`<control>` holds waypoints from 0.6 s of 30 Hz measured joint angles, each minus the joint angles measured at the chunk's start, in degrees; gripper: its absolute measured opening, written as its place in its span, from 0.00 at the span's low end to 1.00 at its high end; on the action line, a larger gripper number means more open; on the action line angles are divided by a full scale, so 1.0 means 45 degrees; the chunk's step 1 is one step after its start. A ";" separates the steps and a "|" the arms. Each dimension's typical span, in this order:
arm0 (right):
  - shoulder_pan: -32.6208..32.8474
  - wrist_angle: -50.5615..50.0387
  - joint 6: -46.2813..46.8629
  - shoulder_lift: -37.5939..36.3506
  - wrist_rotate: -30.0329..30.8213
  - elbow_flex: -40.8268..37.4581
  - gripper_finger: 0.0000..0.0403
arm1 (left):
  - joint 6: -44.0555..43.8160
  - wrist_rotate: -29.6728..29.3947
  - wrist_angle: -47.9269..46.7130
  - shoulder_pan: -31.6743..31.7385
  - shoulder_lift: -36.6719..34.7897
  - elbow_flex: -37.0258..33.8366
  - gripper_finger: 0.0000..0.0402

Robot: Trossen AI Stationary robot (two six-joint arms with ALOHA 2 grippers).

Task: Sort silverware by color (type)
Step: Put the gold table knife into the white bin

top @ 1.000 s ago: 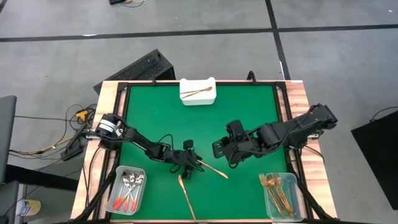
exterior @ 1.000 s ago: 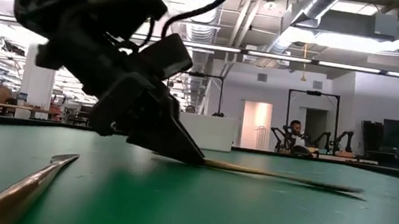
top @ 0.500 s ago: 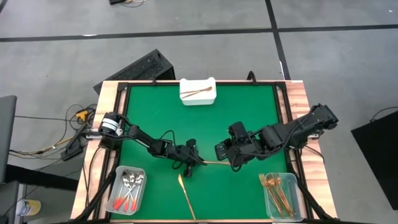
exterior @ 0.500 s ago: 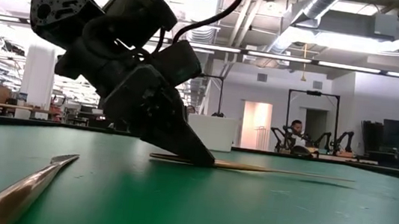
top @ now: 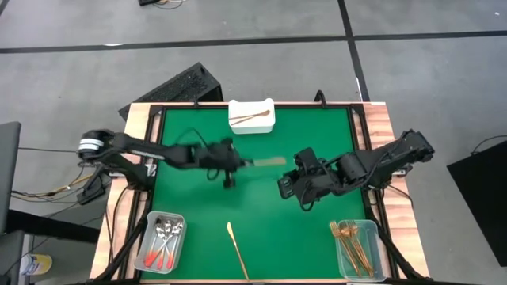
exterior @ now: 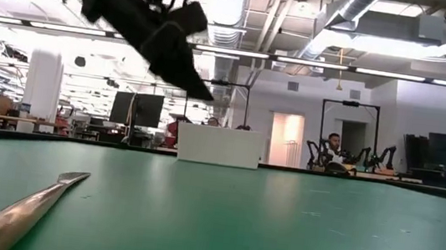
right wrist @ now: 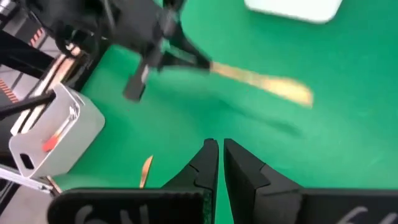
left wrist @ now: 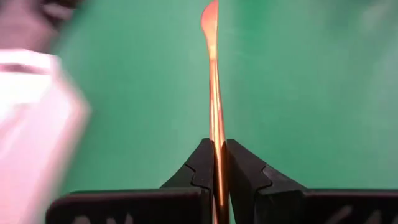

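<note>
The left wrist view alone shows the left tool [left wrist: 216, 163] clamped shut on a copper utensil [left wrist: 213, 93]; right tool [right wrist: 216, 163] nearly closed, empty.

Glossy copper-toned knife [left wrist: 215, 134], probably metal; matt green table [top: 317, 127].

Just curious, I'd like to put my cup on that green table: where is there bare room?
The back corners either side of the white tray are bare. So is the front strip between the gold knife and the right bin. The middle is crowded by both arms.
</note>
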 joint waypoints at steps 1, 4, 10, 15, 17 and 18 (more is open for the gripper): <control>-0.0110 -0.0004 -0.0210 -0.0143 0.0068 0.0000 0.12 | 0.0420 -0.0172 -0.0549 0.0474 -0.0515 0.0110 0.02; -0.0434 -0.0171 -0.0891 -0.0597 0.0206 0.0000 0.12 | 0.2041 -0.0829 -0.2131 0.2039 -0.1400 0.0572 0.02; -0.1203 -0.0267 -0.2244 -0.1362 0.0501 0.0000 0.12 | 0.4679 -0.0501 -0.4566 0.5259 -0.1166 0.2160 0.02; -0.1824 -0.0477 -0.3098 -0.1653 0.0496 0.0005 0.12 | 0.5801 0.0160 -0.6068 0.7007 0.0169 0.3751 0.01; -0.2013 -0.0747 -0.3298 -0.1692 0.0447 0.0000 0.12 | 0.6155 0.0515 -0.6540 0.7374 0.0815 0.4512 0.01; -0.2151 -0.0778 -0.3378 -0.1706 0.0429 0.0000 0.12 | 0.6211 0.0686 -0.6991 0.7488 0.1162 0.4829 0.01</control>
